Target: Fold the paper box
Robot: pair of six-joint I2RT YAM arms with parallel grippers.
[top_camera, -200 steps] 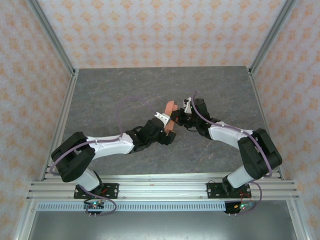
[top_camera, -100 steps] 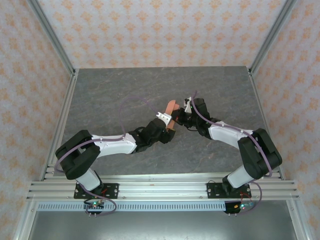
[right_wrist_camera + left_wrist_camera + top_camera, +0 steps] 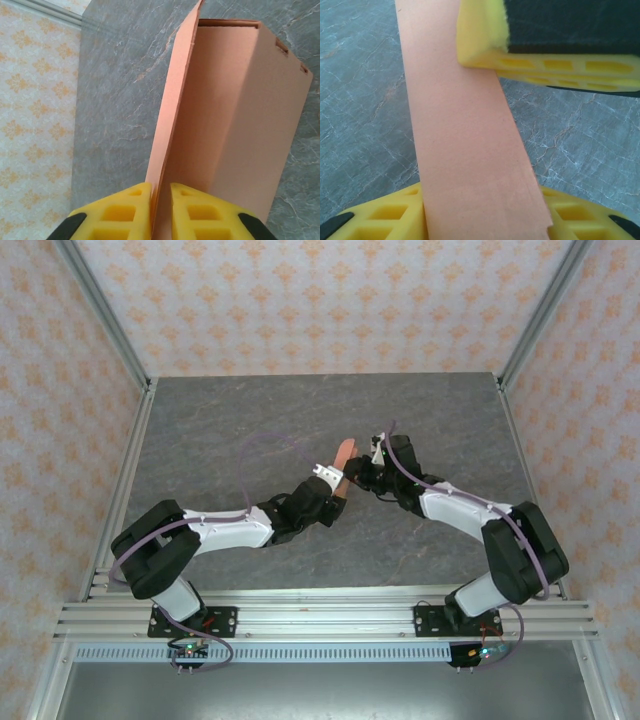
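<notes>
Grip is passing across: our left gripper [image 3: 470,135] has drawn in from wide and now pinches the paper box [image 3: 343,451], held up over mid-table [image 3: 220,420]. Our right gripper [image 3: 160,200] flanks its open flap [image 3: 175,100] closely; whether it still bites, we cannot tell.

Bright, soft, even light from overhead; the top view is sharp, with only faint shadows on the grey table [image 3: 220,420]. In the wrist views the yellow fingers [image 3: 560,65] near the lens look slightly soft, and the matte paper box [image 3: 235,125] is shaded darker inside its flap.
</notes>
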